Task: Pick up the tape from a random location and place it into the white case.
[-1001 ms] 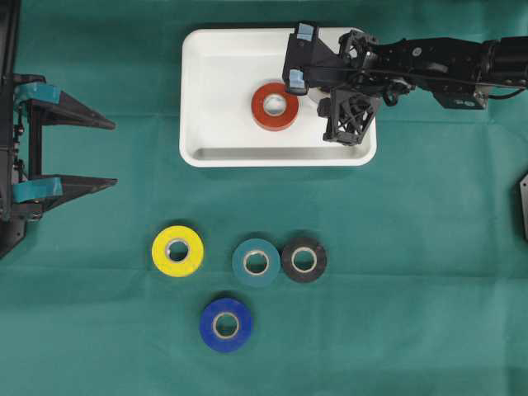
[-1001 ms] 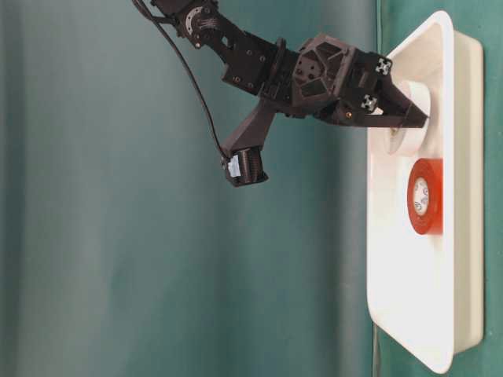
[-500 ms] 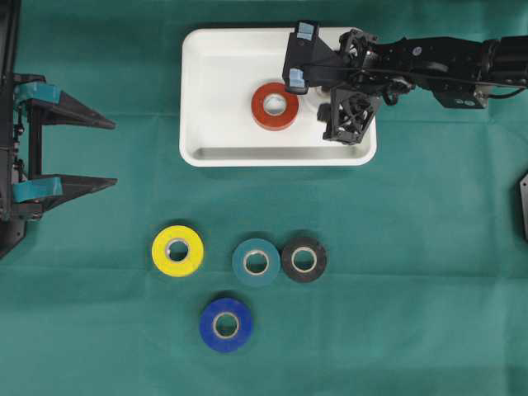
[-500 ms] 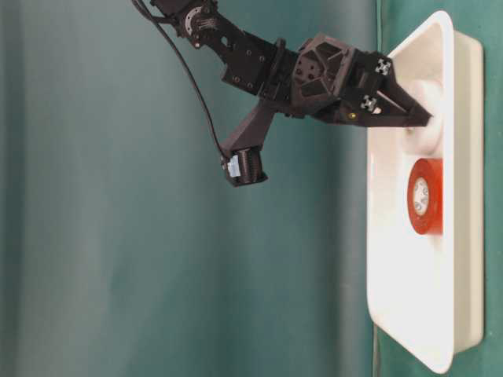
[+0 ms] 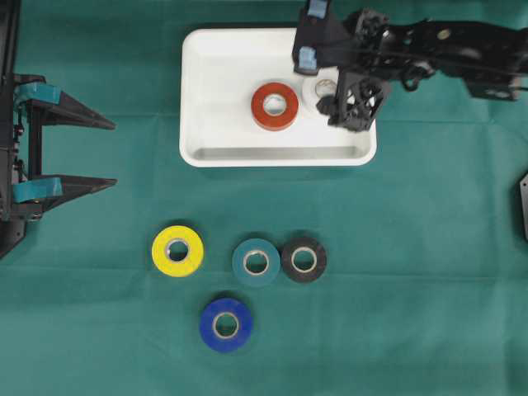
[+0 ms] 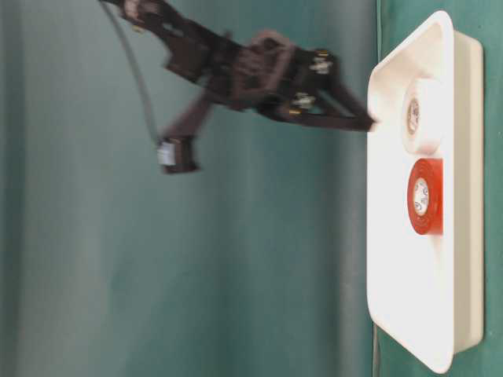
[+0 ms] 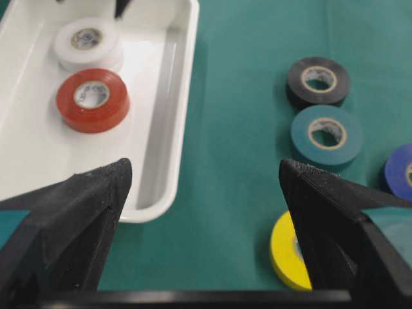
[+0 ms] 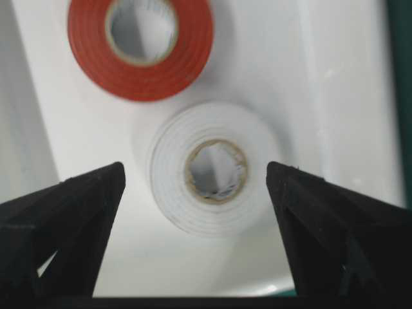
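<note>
White roll of tape (image 8: 209, 168) lies released in the shallow white plastic case (image 5: 206, 153); my right gripper (image 8: 193, 225) gapes empty above. Next, a roll on the cloth.

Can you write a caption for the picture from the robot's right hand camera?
Open right gripper above a white tape roll lying flat beside a red tape roll in the white case.
</note>
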`<action>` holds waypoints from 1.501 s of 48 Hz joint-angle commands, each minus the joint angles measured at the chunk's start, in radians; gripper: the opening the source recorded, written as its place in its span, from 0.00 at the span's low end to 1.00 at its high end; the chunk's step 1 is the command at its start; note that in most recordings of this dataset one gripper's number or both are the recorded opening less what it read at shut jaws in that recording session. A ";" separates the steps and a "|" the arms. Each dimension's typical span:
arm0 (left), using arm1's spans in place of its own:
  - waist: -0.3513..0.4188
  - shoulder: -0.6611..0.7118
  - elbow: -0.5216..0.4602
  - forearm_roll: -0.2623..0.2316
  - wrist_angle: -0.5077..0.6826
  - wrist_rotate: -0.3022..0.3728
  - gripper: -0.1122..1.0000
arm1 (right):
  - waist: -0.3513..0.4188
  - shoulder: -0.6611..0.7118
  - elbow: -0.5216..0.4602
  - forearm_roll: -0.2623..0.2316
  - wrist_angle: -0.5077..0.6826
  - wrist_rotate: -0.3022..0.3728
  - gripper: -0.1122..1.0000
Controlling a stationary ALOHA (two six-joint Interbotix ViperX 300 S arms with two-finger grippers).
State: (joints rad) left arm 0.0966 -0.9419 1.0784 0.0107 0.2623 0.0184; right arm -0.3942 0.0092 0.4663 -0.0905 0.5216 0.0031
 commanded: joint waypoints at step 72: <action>-0.003 0.005 -0.012 -0.002 -0.005 -0.002 0.94 | 0.287 -0.299 0.038 0.017 -0.003 0.046 0.86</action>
State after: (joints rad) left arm 0.0951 -0.9419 1.0784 0.0107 0.2623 0.0184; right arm -0.1104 -0.2378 0.4909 -0.0752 0.5384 0.0445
